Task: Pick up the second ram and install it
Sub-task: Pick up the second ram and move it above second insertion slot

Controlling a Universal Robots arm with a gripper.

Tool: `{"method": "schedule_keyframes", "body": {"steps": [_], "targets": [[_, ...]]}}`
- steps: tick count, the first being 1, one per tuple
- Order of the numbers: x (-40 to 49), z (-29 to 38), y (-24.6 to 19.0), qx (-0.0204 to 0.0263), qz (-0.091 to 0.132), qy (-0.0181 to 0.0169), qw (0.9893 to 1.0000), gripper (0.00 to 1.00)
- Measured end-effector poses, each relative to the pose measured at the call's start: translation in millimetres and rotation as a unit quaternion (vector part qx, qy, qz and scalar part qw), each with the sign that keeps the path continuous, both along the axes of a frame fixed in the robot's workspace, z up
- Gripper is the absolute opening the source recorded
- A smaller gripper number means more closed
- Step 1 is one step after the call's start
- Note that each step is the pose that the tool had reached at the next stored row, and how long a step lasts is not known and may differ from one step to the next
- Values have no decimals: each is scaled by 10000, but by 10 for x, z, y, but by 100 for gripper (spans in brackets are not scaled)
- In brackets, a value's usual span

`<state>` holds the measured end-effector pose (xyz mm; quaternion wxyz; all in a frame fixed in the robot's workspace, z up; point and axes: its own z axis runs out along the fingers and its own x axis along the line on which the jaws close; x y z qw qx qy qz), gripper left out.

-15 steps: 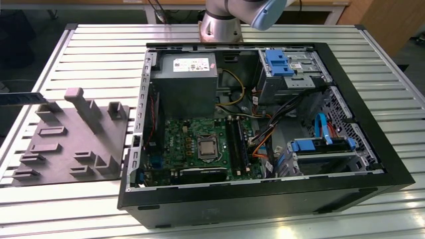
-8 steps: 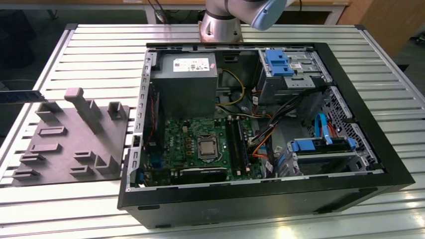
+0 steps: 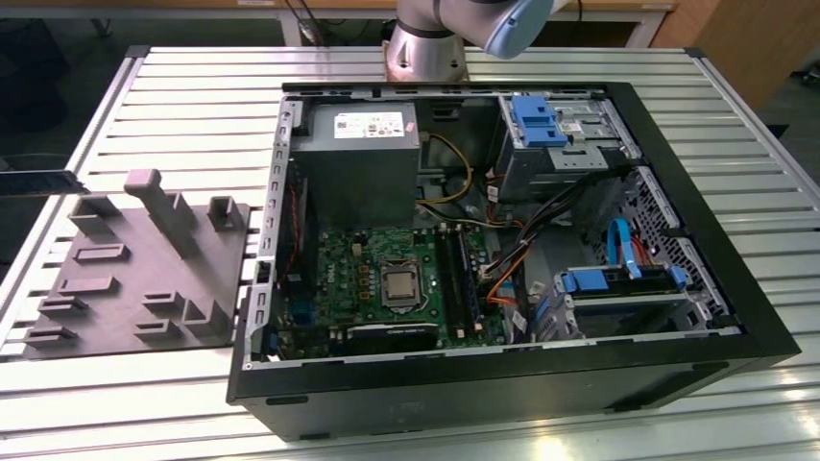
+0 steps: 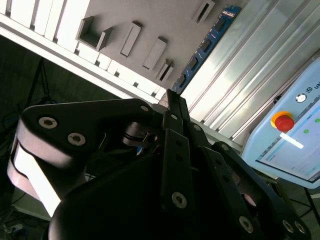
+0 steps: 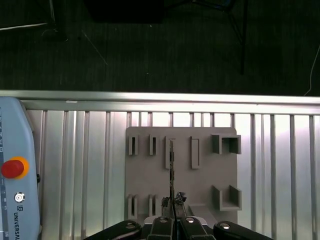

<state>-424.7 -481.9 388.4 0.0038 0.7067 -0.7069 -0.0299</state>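
Jaws: closed on second ram (image 5: 171,167), gripping its near end.
Second ram: thin dark stick, edge-on in first wrist view, pointing straight out from jaws over holder tray (image 5: 200,175). Far tip lines up w/ a slot in tray's far row; touching tray or not, can't tell. Flat side w/ chips seen in second wrist view (image 4: 202,50). Dark strip at the exterior view's left edge (image 3: 38,181), near tray's far corner.
Holder tray: grey, w/ slots & upright blocks, flat on desk (image 3: 192,96), at the exterior view's left of PC case (image 3: 756,317).
PC case: lying on desk, side open. Motherboard (image 3: 352,279) inside, CPU socket (image 3: 398,286) mid-board, long dark RAM slots (image 3: 458,274) just at the exterior view's right of it; filled or not, can't tell.
Pendant (image 5: 20,130): pale blue-grey w/ red button (image 5: 12,168), over desk slats, apart from tray.
Arm (image 3: 429,48): base at desk's far edge, behind case.
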Motion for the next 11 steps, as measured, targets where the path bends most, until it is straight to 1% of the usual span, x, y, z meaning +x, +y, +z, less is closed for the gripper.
{"method": "schedule_keyframes", "body": {"steps": [4, 11], "targets": [[-1, 12, 0, 0, 0, 0, 10000, 12], [16, 13, 0, 0, 0, 0, 10000, 12]]}}
